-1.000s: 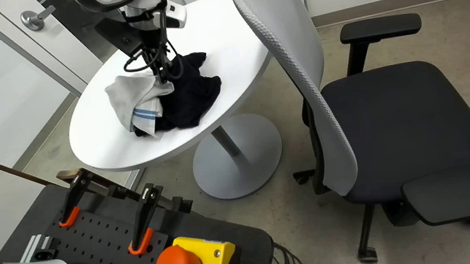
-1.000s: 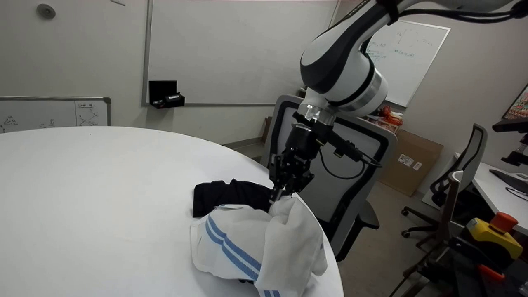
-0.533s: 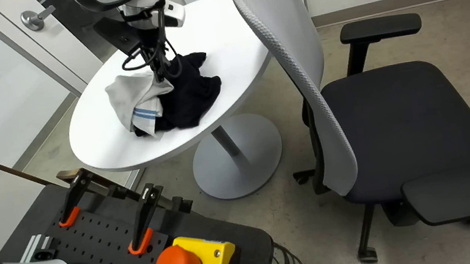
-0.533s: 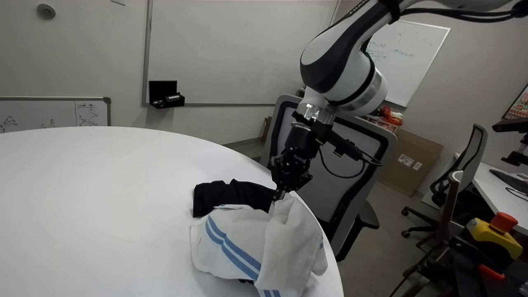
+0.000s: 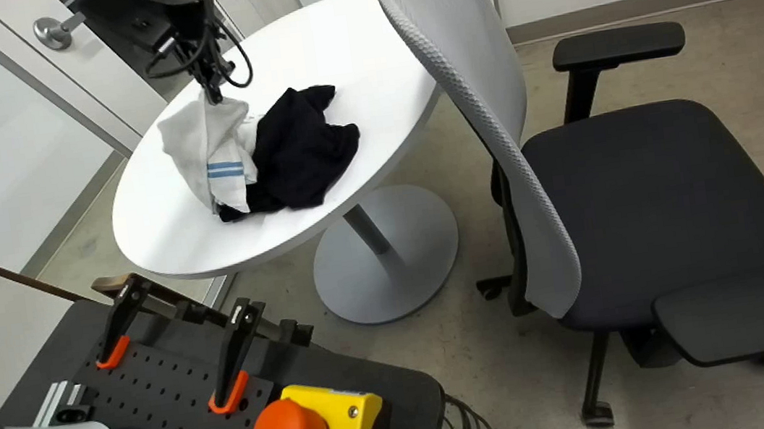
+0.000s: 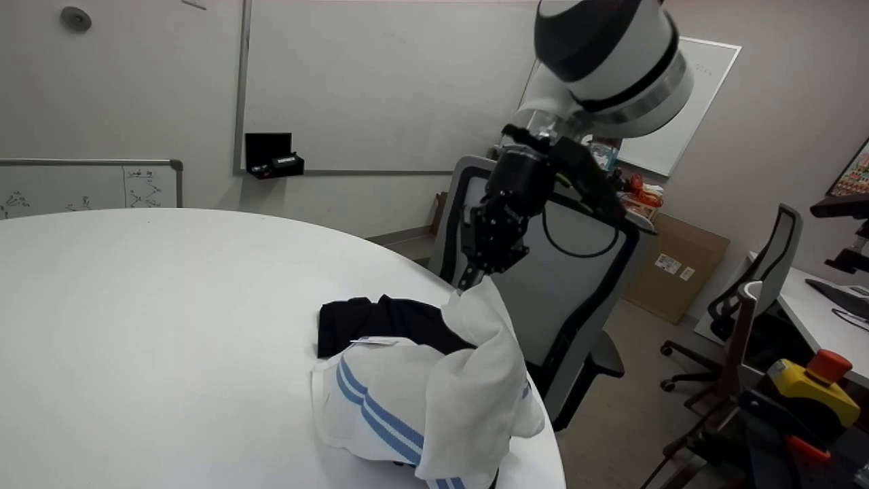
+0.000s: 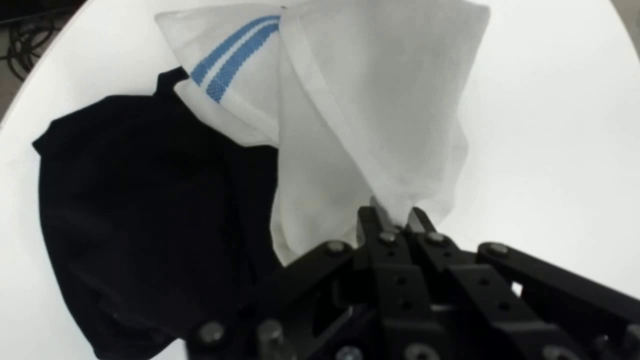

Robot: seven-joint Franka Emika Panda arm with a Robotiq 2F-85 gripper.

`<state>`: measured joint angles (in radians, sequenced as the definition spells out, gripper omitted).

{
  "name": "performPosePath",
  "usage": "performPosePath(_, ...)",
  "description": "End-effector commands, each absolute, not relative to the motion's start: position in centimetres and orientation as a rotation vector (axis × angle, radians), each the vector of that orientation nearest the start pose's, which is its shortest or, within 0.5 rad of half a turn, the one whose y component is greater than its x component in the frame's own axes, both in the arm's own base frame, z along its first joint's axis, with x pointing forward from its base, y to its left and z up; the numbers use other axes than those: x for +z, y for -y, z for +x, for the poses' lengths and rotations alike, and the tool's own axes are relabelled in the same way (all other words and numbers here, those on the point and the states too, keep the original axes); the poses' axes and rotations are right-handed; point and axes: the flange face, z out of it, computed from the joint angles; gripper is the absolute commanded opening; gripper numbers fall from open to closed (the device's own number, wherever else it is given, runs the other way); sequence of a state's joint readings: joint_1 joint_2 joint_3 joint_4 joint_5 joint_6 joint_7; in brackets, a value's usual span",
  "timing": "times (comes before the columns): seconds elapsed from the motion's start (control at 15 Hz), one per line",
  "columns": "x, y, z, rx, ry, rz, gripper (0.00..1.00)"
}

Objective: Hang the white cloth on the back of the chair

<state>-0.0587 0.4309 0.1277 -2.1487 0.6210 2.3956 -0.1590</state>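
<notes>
Above the round table (image 5: 347,51), a peak of the white cloth (image 7: 400,90) is pinched by the gripper (image 7: 395,215).
A raised fold is held in its narrow grip, while the lower part is borne by the table and partly lapped over the dark cloth (image 7: 150,210). The white cloth is judged light, soft and limp, hardly slippery or fragile; trailing folds are to be expected in carrying. Its weight can probably be borne by one pinch, but a more even drape over the chair back (image 5: 493,84), beside the table, would likely be given by a hold midway along an edge. Beyond the table, a cardboard box (image 6: 658,288) is seen, its contents hidden.
</notes>
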Motion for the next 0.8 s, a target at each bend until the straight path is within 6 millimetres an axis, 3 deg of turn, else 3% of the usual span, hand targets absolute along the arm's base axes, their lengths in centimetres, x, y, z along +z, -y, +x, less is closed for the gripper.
performPosePath(0.0,25.6,-5.3,50.5,0.136,-0.226,-2.668,0.01)
performPosePath(0.27,32.8,-5.4,47.3,-0.007,-0.116,-2.656,0.01)
performPosePath(0.73,46.4,-3.3,41.9,-0.325,-0.018,-2.630,0.01)
